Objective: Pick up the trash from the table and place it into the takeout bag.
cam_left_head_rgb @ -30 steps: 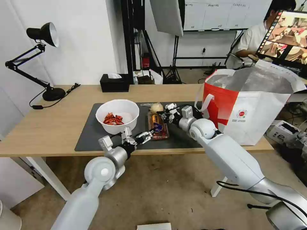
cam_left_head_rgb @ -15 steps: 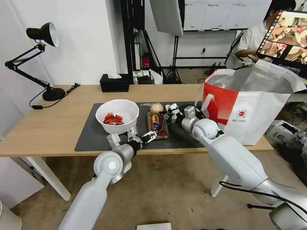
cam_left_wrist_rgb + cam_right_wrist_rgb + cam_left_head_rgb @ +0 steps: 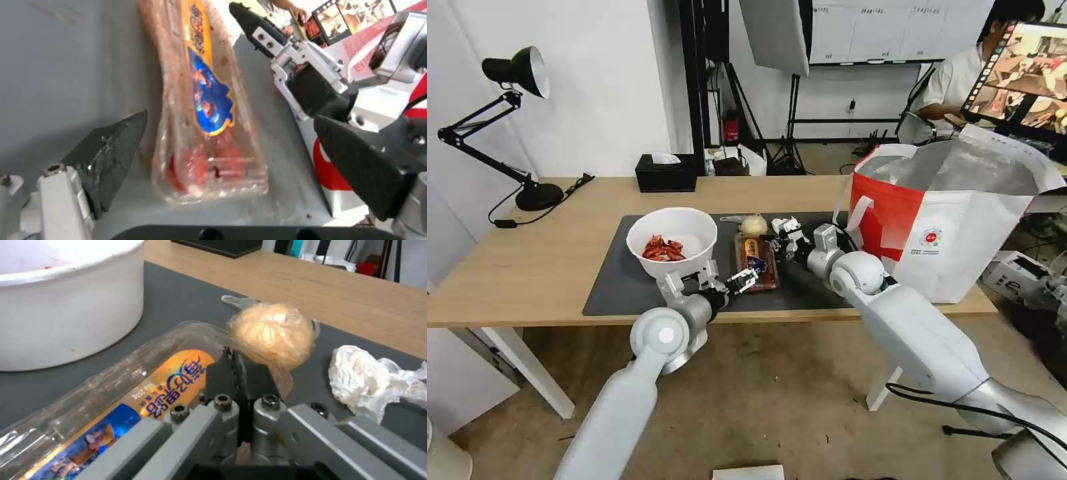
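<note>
Head view: left gripper [image 3: 744, 279] spread at near end of clear tray [image 3: 756, 258] on grey mat [image 3: 614, 280]; right gripper [image 3: 780, 237] beside tray's far end; white bowl [image 3: 672, 241] beyond left gripper; takeout bag [image 3: 954, 213] behind right arm. Left wrist view: fingers [image 3: 111, 150] parted, straddling tray [image 3: 204, 110], not touching. Right wrist view: fingers [image 3: 236, 373] pressed together over tray [image 3: 133, 386], wrapped lump [image 3: 272, 334] just ahead, crumpled tissue [image 3: 369, 380] alongside.

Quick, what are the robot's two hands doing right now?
Left gripper: open, fingers either side of the clear plastic tray's near end.
Right gripper: shut, beside the tray, holding nothing visible.
</note>
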